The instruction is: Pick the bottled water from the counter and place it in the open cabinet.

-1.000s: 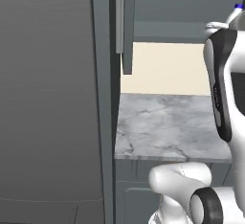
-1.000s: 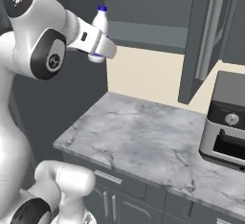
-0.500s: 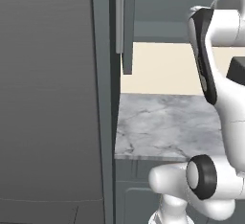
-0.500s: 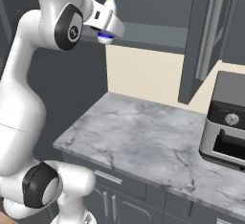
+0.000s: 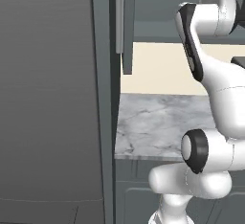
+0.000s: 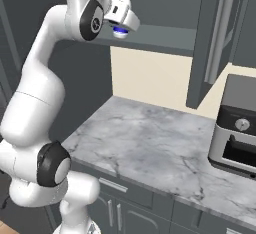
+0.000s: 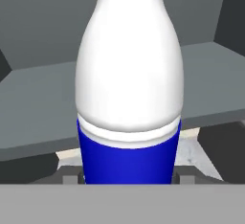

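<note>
The bottled water (image 7: pixel 129 84) is held in the gripper (image 6: pixel 121 18), whose fingers are closed on its blue label band. In the hand view the pale bottle is seen at the centre of the frame, with the blue band at the lower centre and the neck running off the top edge. In the right base view the gripper is seen at the upper left of the frame, raised well above the counter (image 6: pixel 150 148), with a small blue cap above it and a blue patch below it.

Behind the bottle in the hand view, the flat grey shelf floor of the open cabinet (image 7: pixel 43 103) is spread across the middle of the frame, with dark walls at the upper left and upper right. In the right base view the cabinet's grey shelf is seen just beside the gripper, to its right, and the open door (image 6: pixel 212 43) with its slim metal handle hangs at the upper right. A toaster oven (image 6: pixel 235 125) is set on the marbled top at the right edge. A tall dark panel (image 5: pixel 52 98) takes up the left half of the left base view.

No writing or brand can be read on the blue label.
</note>
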Motion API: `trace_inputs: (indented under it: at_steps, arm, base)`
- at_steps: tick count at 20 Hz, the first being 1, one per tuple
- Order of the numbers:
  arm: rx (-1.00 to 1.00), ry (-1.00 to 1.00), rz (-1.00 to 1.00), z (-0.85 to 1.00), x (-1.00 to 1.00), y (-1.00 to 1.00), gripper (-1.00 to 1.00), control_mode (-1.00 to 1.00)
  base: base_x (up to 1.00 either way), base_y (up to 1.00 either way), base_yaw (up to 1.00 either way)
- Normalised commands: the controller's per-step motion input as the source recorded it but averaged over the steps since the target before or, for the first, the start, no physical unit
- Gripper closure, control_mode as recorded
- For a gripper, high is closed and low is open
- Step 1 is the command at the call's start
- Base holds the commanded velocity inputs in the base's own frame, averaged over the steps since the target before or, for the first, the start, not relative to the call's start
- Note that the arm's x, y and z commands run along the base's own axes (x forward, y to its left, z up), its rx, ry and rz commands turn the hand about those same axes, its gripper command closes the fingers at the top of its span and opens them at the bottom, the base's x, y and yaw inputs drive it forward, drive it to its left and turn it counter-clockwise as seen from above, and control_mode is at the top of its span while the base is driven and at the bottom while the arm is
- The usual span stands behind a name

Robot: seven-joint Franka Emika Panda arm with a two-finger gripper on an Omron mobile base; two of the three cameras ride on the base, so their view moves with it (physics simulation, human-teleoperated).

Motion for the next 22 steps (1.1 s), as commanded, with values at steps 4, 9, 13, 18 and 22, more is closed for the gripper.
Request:
trace_inputs:
  at_steps: [4, 9, 13, 18, 22]
  arm:
    - [0.00, 0.03, 0.00, 0.00, 0.65, -0.14, 1.00, -1.00]
    - [0.00, 0.04, 0.00, 0.00, 0.68, -0.17, 1.00, -1.00]
    - [0.00, 0.03, 0.00, 0.00, 0.64, -0.15, 1.00, -1.00]
    - [0.00, 0.01, 0.00, 0.00, 0.59, -0.11, 1.00, -1.00]
    - [0.00, 0.00, 0.02, -0.04, 0.38, -0.04, 1.00, -1.00]
  base:
    - [0.00, 0.00, 0.00]
    - [0.00, 0.00, 0.00]
    - [0.00, 0.00, 0.00]
    - [0.00, 0.00, 0.00]
    - [0.00, 0.00, 0.00]
